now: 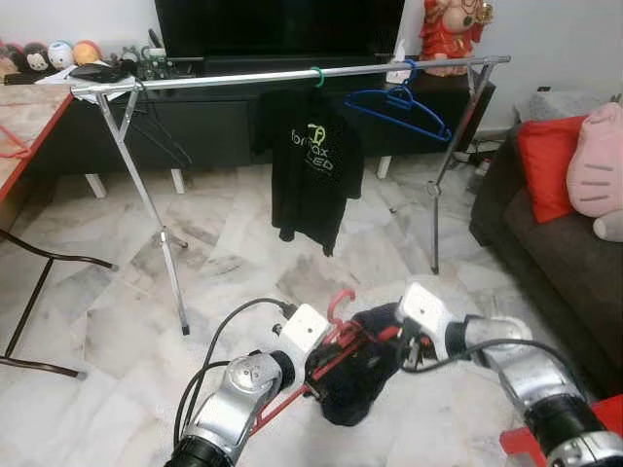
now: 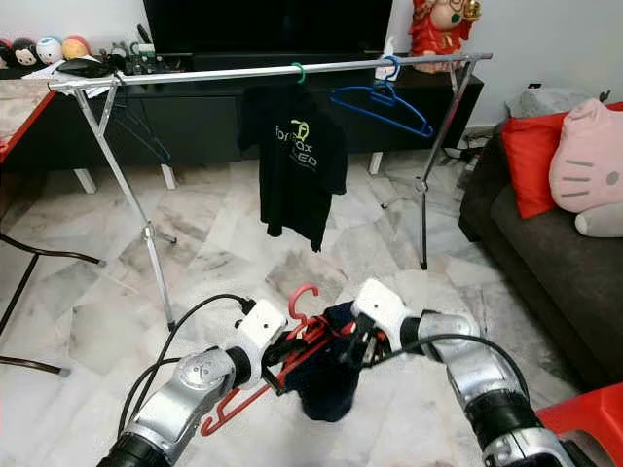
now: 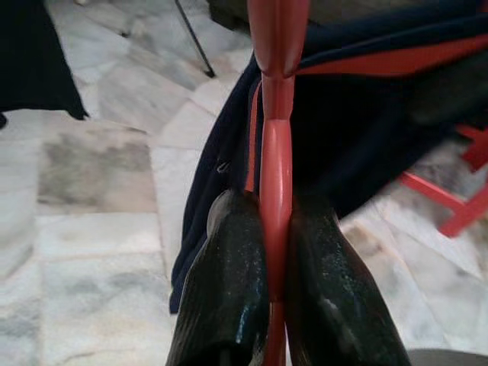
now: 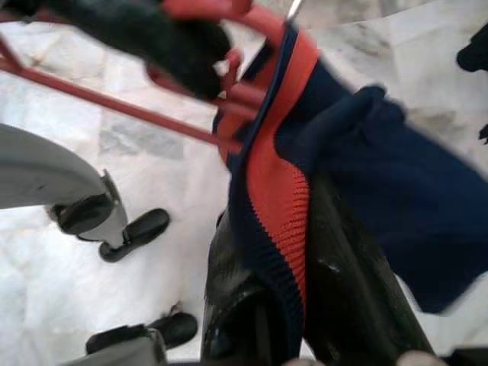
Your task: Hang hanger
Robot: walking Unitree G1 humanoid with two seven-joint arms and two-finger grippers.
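Both arms are low in front of the robot, and between them sits the red hanger (image 2: 282,362) with a dark navy garment (image 2: 326,384) bunched on it, well short of the clothes rail (image 1: 292,75) across the room. The left tool (image 3: 276,297) is clamped tight on the hanger's red bar, both black fingers (image 3: 225,297) pressed flat against it. The right tool (image 4: 293,305) is pinched shut on the garment's orange-and-navy ribbed edge, seemingly at the collar, close beside the hanger's neck.

The garment looks only half-seated, hanging in a lump, so I'd say the job right now is to draw that edge over the hanger's shoulder before anything goes up. Best done with the left tool holding the bar steady and level while the right pulls the cloth outward along the arm, not downward, or the hanger will twist in the grip.

The red hook (image 1: 339,300) sticks up free between the wrists, which is good. On the rail there's room between the black T-shirt (image 1: 313,167) and the blue hanger (image 1: 399,107), and more bare rail left of the shirt.
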